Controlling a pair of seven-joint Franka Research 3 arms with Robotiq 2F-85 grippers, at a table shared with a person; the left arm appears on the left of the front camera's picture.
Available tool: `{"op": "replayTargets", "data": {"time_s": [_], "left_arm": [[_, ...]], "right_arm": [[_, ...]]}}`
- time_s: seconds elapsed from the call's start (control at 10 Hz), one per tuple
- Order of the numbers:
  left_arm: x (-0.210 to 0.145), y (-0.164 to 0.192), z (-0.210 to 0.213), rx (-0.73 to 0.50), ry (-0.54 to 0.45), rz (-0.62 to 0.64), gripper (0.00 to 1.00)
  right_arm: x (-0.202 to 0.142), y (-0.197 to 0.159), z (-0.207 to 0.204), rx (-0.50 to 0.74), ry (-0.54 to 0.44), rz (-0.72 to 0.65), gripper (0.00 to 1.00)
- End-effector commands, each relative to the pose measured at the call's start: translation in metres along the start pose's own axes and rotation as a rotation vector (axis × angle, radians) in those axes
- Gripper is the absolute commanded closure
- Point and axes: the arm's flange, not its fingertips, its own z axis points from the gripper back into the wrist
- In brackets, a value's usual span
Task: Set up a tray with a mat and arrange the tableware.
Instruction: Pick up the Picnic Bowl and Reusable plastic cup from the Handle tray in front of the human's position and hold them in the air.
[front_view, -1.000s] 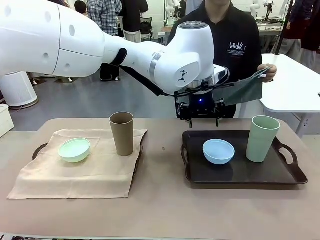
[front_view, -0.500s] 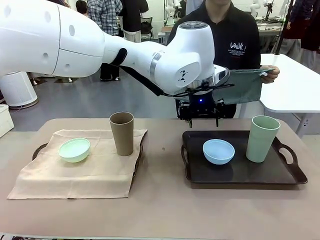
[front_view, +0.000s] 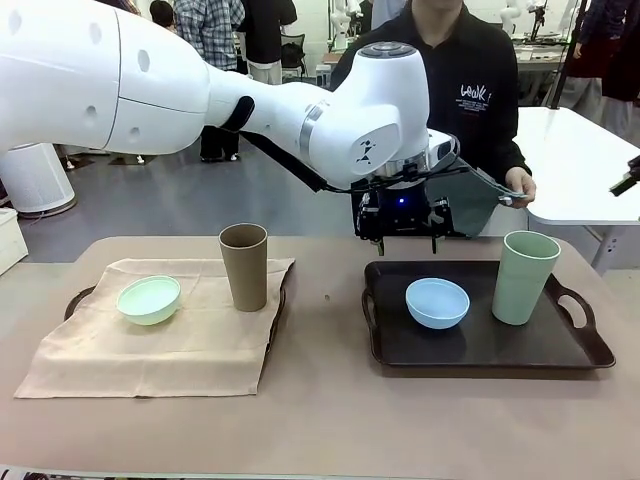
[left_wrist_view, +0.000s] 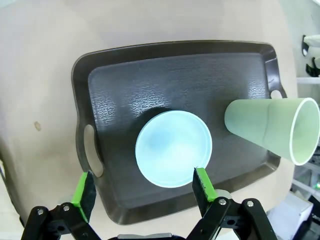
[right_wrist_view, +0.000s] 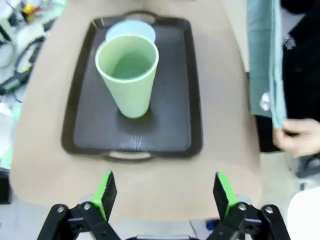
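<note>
Front view: my left gripper (front_view: 408, 235) hangs with jaws apart above the dark tray (front_view: 480, 355), at twelve o'clock of the light blue bowl (front_view: 437, 302). The pale green cup (front_view: 524, 277) stands at that bowl's three o'clock. My right gripper (right_wrist_view: 164, 189) gapes too. Far out at nine o'clock, the mint bowl (front_view: 149, 299) and tan cup (front_view: 244, 266) sit on the beige mat (front_view: 150, 355).

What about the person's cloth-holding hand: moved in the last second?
Yes. The person's hand with the cloth has dropped, toward the rim of the pale green cup.
</note>
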Motion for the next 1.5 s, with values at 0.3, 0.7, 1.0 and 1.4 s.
{"op": "replayTargets", "data": {"time_s": [0.3, 0.7, 1.0, 1.4], "left_arm": [[-0.007, 0.006, 0.003, 0.012, -0.007, -0.016, 0.00], [0.002, -0.005, -0.007, -0.017, 0.048, -0.060, 0.00], [0.007, -0.008, -0.016, 0.008, 0.050, 0.014, 0.00], [-0.001, -0.003, -0.015, -0.006, 0.037, -0.031, 0.00]], "right_arm": [[0.012, -0.006, -0.017, 0.034, -0.019, 0.023, 0.00], [-0.012, -0.016, -0.059, 0.443, -0.246, 0.279, 0.00], [-0.043, -0.028, -0.072, 0.530, -0.380, 0.181, 0.00], [-0.055, -0.011, -0.091, 0.498, -0.384, 0.177, 0.00]]}}
